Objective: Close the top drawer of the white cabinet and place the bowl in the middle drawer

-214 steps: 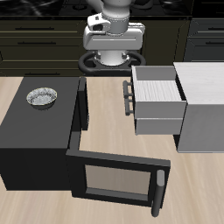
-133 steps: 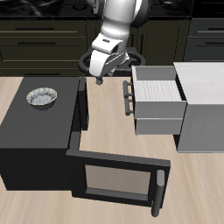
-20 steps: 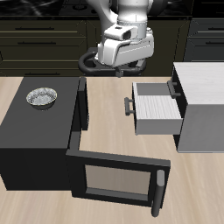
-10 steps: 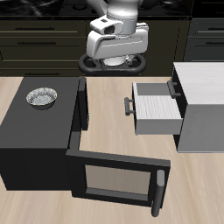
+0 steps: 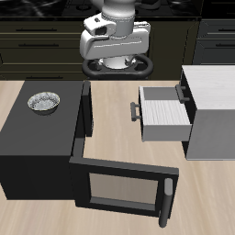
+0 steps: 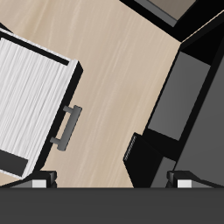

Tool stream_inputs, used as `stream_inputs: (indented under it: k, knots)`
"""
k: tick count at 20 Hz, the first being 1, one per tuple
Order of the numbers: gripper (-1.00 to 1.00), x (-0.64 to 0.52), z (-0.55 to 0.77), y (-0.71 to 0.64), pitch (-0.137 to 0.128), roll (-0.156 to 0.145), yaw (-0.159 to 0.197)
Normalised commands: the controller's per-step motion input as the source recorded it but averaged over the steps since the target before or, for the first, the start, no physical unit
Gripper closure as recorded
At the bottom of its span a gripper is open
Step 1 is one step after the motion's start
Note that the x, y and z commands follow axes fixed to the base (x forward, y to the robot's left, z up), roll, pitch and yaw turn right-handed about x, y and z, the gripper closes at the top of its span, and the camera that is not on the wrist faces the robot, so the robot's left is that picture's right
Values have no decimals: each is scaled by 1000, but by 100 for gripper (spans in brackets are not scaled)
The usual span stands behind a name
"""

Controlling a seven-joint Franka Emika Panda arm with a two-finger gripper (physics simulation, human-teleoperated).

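Gripper: we see its two fingertips set wide apart in the wrist view, nothing between them, so we read it as open and empty; in the exterior view the arm hangs high over the table's back edge.
White cabinet: we find it at one side edge of the table, flat top bare.
Top drawer: we see it shut, its dark bar handle showing at the cabinet's top level.
Middle drawer: the one drawer standing out of the cabinet, which we take for the middle one, is pulled out toward the table's centre, its dark bar handle leading. The wrist view shows the same drawer from above.
Bowl: we see it resting upright on top of the large black box at the opposite side edge, well apart from the drawer.
Black box door: we see it swung open near the table's front edge.
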Motion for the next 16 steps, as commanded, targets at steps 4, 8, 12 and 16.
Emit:
stream_inputs:
  k: [4, 8, 12, 16]
  knots:
    - [-100, -29, 15, -210, 43, 10, -46]
    - [-100, -80, 44, -196, 6, 11, -51]
    - [-100, -44, 25, -278, -4, -31, -11]
    - [-100, -83, 136, -376, -11, -43, -5]
